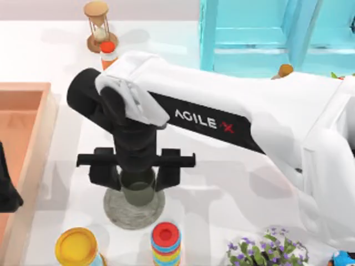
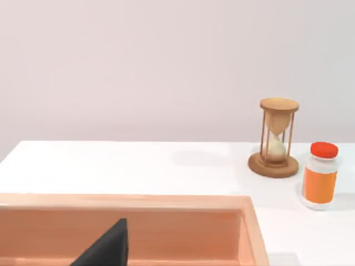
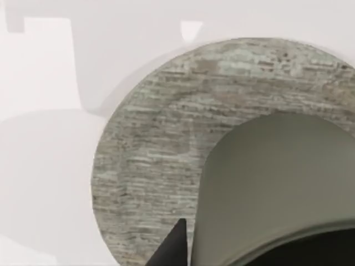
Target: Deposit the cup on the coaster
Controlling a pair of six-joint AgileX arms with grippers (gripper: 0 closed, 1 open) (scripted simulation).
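The cup [image 1: 137, 191], a small opaque grey-green cup, stands upright over the coaster [image 1: 119, 213], a flat grey mottled disc near the table's front, left of centre. My right gripper [image 1: 136, 176] reaches down from above and is shut on the cup, one dark finger on each side of it. In the right wrist view the cup [image 3: 277, 183] covers part of the coaster [image 3: 155, 160], with one black fingertip [image 3: 172, 246] beside it. My left gripper [image 1: 5, 191] stays parked at the table's left edge.
A peach-coloured box [image 1: 22, 133] runs along the left side. A wooden hourglass [image 1: 99, 27] and an orange bottle [image 1: 108, 54] stand at the back. A yellow-lidded jar, a stack of coloured rings and a flowering plant [image 1: 272, 249] line the front edge.
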